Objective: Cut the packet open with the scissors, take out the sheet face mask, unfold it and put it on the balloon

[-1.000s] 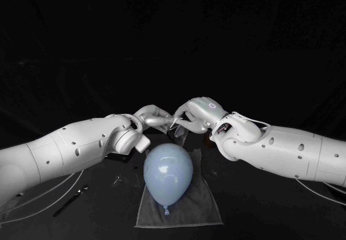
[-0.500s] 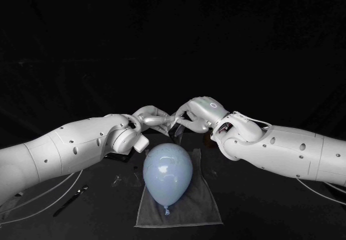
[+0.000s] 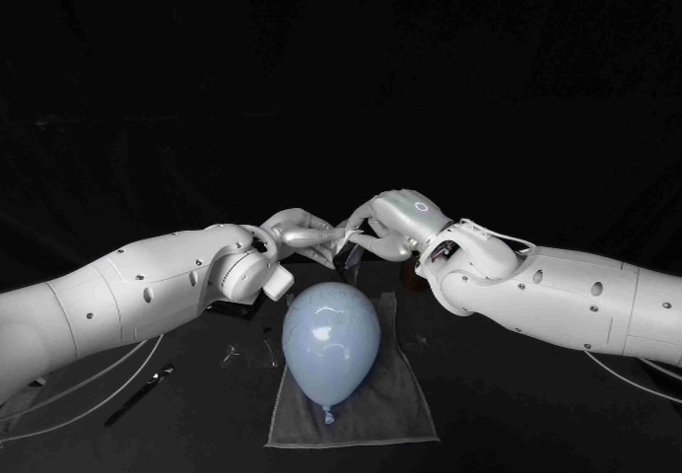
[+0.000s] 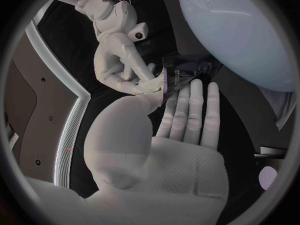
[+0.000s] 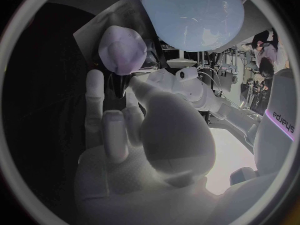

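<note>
Pinching the packet, fingers of left hand and right hand

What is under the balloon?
The balloon lies on a grey cloth spread on the black table. The balloon covers the cloth's middle, so anything else beneath it cannot be seen.
</note>
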You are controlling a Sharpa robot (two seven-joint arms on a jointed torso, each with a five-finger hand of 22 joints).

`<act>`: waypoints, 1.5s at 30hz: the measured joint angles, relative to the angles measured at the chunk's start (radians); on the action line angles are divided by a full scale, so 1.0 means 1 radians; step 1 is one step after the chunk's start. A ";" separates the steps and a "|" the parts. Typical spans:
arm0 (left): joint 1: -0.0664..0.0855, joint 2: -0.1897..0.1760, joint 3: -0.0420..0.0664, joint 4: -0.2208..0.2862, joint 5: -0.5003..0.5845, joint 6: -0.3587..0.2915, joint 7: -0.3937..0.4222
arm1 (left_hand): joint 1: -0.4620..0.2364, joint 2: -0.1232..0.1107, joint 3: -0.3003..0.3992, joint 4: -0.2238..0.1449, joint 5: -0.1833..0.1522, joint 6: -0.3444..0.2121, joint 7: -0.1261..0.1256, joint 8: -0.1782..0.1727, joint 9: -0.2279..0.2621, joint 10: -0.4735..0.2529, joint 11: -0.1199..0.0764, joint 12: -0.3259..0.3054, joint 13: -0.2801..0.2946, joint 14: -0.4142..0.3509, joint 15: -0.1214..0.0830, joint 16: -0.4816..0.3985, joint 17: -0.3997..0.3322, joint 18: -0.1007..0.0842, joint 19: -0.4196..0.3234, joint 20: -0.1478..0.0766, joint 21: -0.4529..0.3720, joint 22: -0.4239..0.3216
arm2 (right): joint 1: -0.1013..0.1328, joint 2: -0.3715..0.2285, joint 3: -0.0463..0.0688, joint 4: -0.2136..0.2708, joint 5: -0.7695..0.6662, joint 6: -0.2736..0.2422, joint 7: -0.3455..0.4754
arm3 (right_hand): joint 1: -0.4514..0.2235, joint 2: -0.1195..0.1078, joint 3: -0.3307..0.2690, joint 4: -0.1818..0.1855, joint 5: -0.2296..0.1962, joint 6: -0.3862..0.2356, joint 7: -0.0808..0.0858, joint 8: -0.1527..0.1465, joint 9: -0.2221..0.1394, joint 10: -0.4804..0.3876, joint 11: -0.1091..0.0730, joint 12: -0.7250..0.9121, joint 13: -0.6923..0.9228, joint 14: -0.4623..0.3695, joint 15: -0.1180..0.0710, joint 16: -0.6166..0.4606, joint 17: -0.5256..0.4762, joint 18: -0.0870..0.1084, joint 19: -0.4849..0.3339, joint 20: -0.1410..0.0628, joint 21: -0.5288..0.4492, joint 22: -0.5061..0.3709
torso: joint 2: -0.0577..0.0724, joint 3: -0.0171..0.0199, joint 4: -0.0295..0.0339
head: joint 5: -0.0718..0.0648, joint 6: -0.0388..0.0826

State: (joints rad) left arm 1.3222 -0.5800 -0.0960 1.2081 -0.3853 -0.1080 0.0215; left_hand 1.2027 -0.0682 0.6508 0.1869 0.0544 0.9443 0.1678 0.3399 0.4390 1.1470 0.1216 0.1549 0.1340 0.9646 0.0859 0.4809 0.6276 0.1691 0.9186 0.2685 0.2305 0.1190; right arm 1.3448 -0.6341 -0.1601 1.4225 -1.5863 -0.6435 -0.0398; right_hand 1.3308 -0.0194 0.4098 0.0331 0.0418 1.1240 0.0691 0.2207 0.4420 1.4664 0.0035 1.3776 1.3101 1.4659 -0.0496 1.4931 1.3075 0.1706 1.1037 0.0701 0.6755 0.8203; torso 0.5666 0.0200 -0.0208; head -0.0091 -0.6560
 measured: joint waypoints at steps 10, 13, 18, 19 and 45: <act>0.000 0.000 0.000 -0.002 0.012 0.000 -0.002 | -0.016 0.047 -0.048 0.081 0.000 0.002 -0.005 -0.001 -0.004 0.000 0.000 0.011 0.006 0.000 0.000 0.006 0.001 0.000 0.007 0.000 -0.008 -0.009 | 0.000 -0.004 0.000 0.003 0.000 0.006 0.000 | 0.002 0.002 0.000 0.000 0.004 -0.001 -0.001 -0.001 0.001 0.000 0.000 0.000 0.000 0.000 0.000 0.004 0.001 -0.001 0.000 0.000 0.000 0.001 | 0.000 -0.0002 -0.0001 | 0.001 0.001; 0.000 0.000 0.000 -0.002 0.015 -0.001 -0.003 | -0.007 0.056 -0.051 0.084 0.000 0.002 -0.005 -0.001 -0.005 -0.001 -0.001 0.013 0.008 -0.003 -0.003 0.006 0.001 -0.001 0.007 0.000 -0.008 -0.011 | 0.000 -0.006 0.000 0.007 0.000 0.009 0.000 | 0.003 0.002 0.000 0.000 0.004 0.000 0.000 -0.001 0.001 0.000 0.000 0.000 0.000 -0.001 0.001 0.004 0.001 -0.001 0.000 0.000 0.000 0.001 | 0.000 -0.0001 -0.0001 | 0.001 0.001; 0.000 0.000 0.000 -0.002 0.018 -0.001 -0.003 | 0.069 0.061 -0.027 0.023 0.000 0.006 -0.009 -0.001 -0.006 -0.007 -0.007 0.016 0.009 -0.003 -0.003 0.010 0.001 -0.001 0.016 -0.002 -0.012 -0.015 | 0.000 -0.010 0.000 0.014 0.000 0.011 0.000 | 0.003 0.002 0.000 0.000 0.004 0.001 0.001 -0.003 0.002 0.000 0.000 0.000 0.000 -0.001 0.001 0.004 0.001 -0.001 0.000 0.000 0.000 0.001 | 0.000 -0.0001 -0.0001 | 0.001 0.001; 0.000 0.000 -0.001 -0.002 0.018 -0.001 -0.003 | 0.083 0.056 -0.022 0.009 0.000 0.006 -0.009 -0.002 -0.006 -0.007 -0.007 0.016 0.009 -0.003 -0.003 0.010 0.001 -0.001 0.016 -0.002 -0.012 -0.015 | 0.000 -0.010 0.000 0.015 0.000 0.012 0.000 | 0.003 0.002 0.000 0.000 0.004 0.002 0.002 -0.003 0.002 0.000 0.000 0.004 0.000 -0.001 0.001 0.004 0.001 -0.001 0.000 0.000 0.000 0.001 | 0.000 -0.0001 -0.0002 | 0.001 0.001; -0.001 -0.004 -0.001 -0.004 0.028 -0.062 -0.008 | 0.255 -0.034 -0.112 -0.211 -0.008 0.028 -0.019 0.088 0.008 0.044 -0.036 0.038 0.011 0.038 -0.033 0.007 -0.026 0.004 0.057 -0.040 0.031 0.009 | 0.000 -0.022 0.001 0.034 0.001 0.019 0.001 | 0.006 0.001 0.000 0.000 0.004 0.002 0.001 0.001 0.002 0.000 -0.001 0.004 0.000 -0.001 0.002 0.004 0.001 -0.002 0.000 0.000 0.000 0.001 | 0.000 0.0002 -0.0002 | 0.001 0.002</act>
State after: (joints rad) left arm 1.3216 -0.5839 -0.0970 1.2038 -0.3575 -0.1704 0.0138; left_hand 1.4581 -0.1020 0.5393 -0.0237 0.0462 0.9722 0.1488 0.4274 0.4465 1.1905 0.0857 0.1927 0.1453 1.0031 0.0525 0.4876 0.6018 0.1732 0.9754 0.2284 0.2618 0.1277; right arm 1.3452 -0.6558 -0.1594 1.4560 -1.5855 -0.6242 -0.0392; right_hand 1.3372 -0.0187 0.4097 0.0329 0.0457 1.1257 0.0703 0.2219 0.4444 1.4669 0.0030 1.3814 1.3100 1.4645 -0.0480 1.4967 1.3082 0.1683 1.1037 0.0701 0.6755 0.8214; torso 0.5671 0.0202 -0.0210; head -0.0081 -0.6537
